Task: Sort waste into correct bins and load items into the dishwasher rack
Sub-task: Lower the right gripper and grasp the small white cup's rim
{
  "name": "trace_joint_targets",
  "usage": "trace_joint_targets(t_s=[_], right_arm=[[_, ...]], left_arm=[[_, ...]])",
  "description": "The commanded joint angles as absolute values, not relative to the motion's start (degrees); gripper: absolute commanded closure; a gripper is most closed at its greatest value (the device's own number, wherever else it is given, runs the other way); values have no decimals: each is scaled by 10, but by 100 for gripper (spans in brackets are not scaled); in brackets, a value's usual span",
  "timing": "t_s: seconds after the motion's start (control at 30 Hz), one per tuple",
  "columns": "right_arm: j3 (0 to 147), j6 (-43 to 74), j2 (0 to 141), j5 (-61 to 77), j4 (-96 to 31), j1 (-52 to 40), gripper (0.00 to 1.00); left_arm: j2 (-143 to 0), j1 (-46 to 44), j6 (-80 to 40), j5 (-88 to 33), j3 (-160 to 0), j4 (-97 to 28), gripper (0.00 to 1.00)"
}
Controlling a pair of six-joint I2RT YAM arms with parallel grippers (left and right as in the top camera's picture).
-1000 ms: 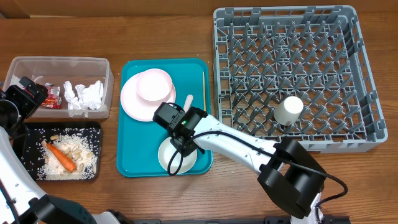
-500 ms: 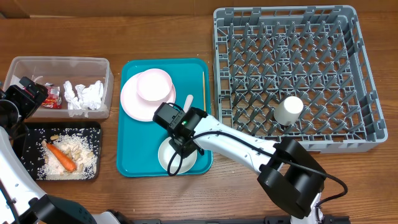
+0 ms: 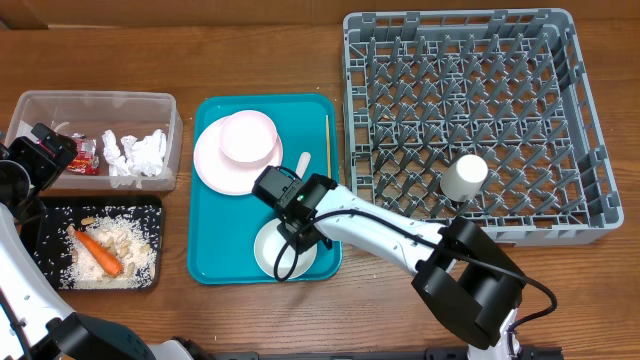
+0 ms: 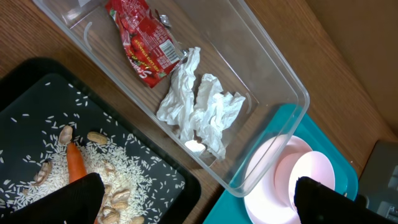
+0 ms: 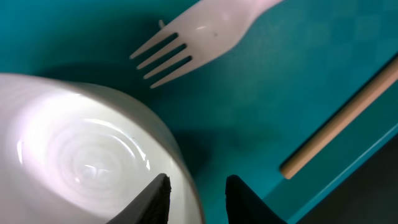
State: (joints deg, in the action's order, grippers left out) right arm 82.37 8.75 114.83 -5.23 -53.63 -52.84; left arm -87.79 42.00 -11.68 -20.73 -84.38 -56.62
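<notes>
Your right gripper (image 5: pixel 196 186) straddles the rim of the white bowl (image 5: pixel 81 149) on the teal tray (image 3: pixel 215 250), grip unclear; left gripper (image 4: pixel 199 193) wide open. Clear tub (image 4: pixel 273 81) holds red wrapper (image 4: pixel 146 40) and tissue (image 4: pixel 199 106); black tray (image 4: pixel 37 93), carrot (image 4: pixel 76 165) and rice (image 4: pixel 124 168).

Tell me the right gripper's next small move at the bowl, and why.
Probably close the right gripper onto the rim of the bowl. In the wrist view one finger sits over the bowl's inside, the other outside it above the teal tray, and a gap shows beside the outer finger: the rim is straddled but not pinched. Lift only after that.
</notes>
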Motion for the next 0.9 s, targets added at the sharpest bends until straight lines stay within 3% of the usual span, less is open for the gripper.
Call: trace_joint_targets(t_s=[0.0,0.73,0.87], right_arm=[[822,84,1151,-60,-536,-515,67],[827,85,1151,-33,-532,-497,68],[832,85,1151,-33,-534,-497,78]], left_arm=[[-879,420,-120,-203,-857,-567,0],[-879,420,-120,-203,-857,-567,0],[-879,420,-120,-204,-857,-567,0]])
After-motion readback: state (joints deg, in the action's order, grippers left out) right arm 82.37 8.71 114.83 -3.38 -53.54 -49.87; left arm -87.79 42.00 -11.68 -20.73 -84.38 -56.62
